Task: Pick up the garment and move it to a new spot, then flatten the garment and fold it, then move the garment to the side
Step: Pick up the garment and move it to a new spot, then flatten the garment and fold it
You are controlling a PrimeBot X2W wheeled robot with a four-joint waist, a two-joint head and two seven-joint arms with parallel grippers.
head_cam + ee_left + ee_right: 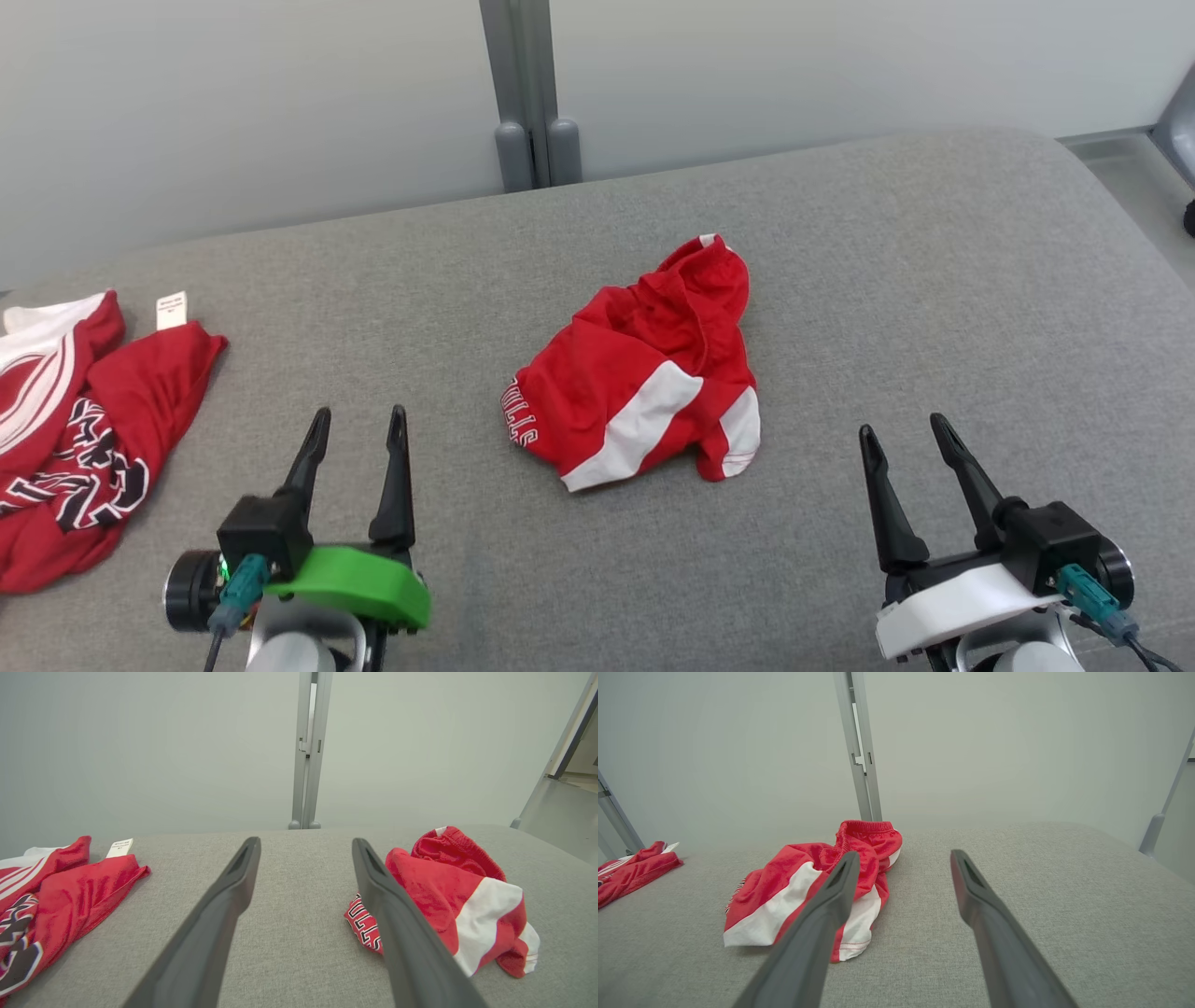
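A crumpled red garment (644,369) with white panels and black-and-white lettering lies bunched in the middle of the grey cushioned surface (934,280). It shows to the right in the left wrist view (462,896) and to the left in the right wrist view (808,886). My left gripper (359,417) stands open near the front, left of the garment, with nothing between its fingers. At the front right my right gripper (903,427) is open too, also holding nothing. Both sit apart from the cloth.
A second red garment (75,420) with white stripes, a black logo and a white tag lies spread at the left edge of the surface. A pale wall with a grey post (530,93) stands behind. The surface's rounded edge falls off at the far right.
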